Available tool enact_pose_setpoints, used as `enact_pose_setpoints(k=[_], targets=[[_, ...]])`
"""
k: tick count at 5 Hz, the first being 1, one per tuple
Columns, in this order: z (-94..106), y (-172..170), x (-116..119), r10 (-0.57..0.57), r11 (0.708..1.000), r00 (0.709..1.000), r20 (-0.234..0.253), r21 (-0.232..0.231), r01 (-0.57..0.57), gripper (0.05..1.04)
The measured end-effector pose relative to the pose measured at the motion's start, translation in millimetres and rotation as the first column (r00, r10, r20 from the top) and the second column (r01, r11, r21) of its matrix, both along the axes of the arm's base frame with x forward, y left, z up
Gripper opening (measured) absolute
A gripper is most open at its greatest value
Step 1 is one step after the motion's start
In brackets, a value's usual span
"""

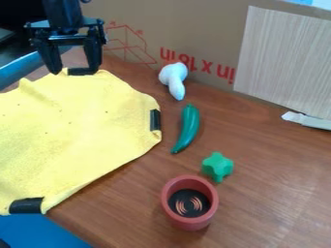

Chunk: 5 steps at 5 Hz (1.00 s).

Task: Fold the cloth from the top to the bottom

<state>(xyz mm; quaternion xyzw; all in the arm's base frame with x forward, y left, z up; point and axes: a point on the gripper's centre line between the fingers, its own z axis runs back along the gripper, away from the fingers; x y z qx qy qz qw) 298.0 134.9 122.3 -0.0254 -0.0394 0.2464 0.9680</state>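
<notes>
The gripper (76, 69) hangs at the upper left, over the top edge of the yellow cloth (77, 126). Its two fingers stand apart, one on each side of a short black strip (81, 71) at that edge. Whether the fingertips touch the cloth I cannot tell. The cloth lies spread out on the left side of the wooden table, with slight ripples along its top. More black strips mark its right edge (155, 120) and lower left corner (26, 206).
Right of the cloth are a white toy (173, 79), a green pepper-like toy (188, 129), a green star-shaped piece (218, 166) and a red cup (189, 224). A cardboard wall (194, 29) borders the back; a white-handled object (307, 120) lies at the right edge.
</notes>
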Motion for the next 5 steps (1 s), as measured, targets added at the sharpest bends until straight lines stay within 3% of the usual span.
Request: enact_pose_setpoints(k=[2,4,5], targets=[[-19.7,7,5,-0.051,0.999,0.997,-0.052,-0.004,0.051,1.0],[-31.5,33,31,-0.216,0.975,0.975,-0.045,0.035,0.217,1.0],[-35.3,47,40,-0.326,0.943,0.945,-0.003,0.061,0.326,1.0]])
